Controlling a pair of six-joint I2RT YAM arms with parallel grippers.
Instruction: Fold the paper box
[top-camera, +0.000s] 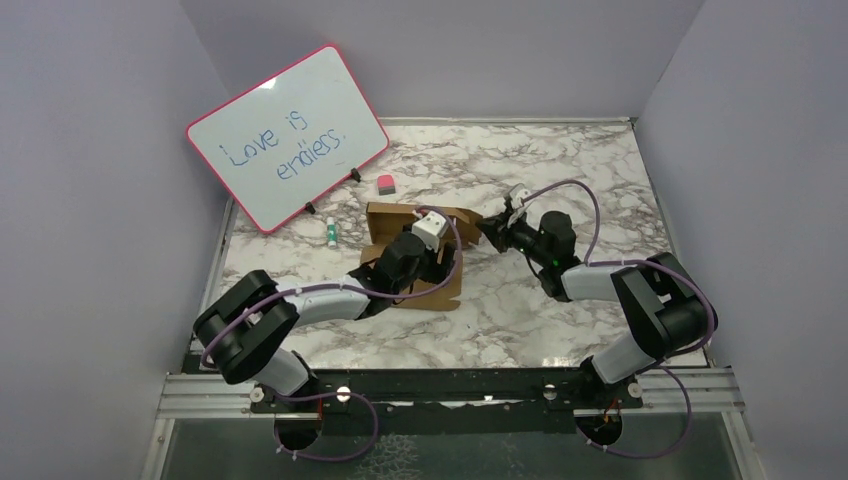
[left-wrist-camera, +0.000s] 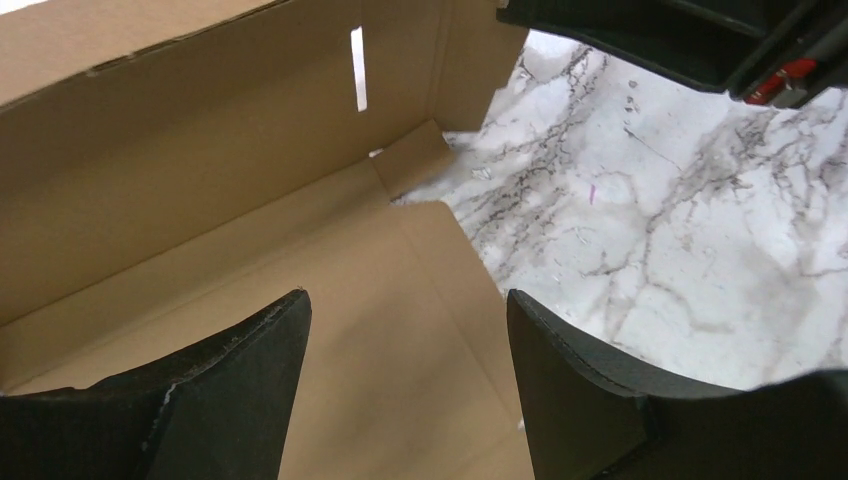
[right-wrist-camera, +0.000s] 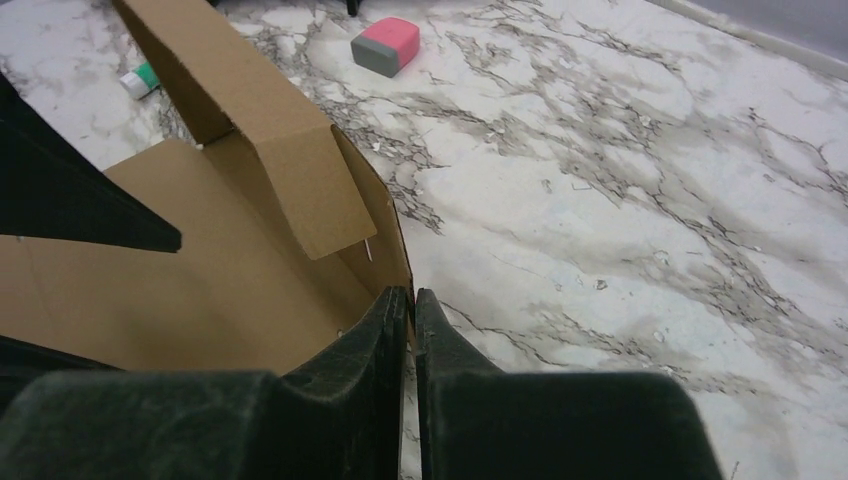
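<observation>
Top view: the paper box (top-camera: 395, 215) sits half-raised. My left gripper (top-camera: 438, 262) hangs over its floor and my right gripper (top-camera: 488, 232) is at its right-hand side wall.

Left wrist: fingers spread wide, nothing between them. Box floor directly beneath, back wall (left-wrist-camera: 200, 150) ahead, bare marble table (left-wrist-camera: 650, 220) off the right fingertip.

Right wrist: fingers all but closed, nipping the thin top edge of the side wall (right-wrist-camera: 385, 230). The corner flap (right-wrist-camera: 270, 150) hangs loose just ahead and left.

Step, as I judge it: raising this wall. Pinch shallow but firm, swing it about its crease without tugging, and press the left gripper down on the floor so the sheet cannot slide. Steer the corner flap inside.
</observation>
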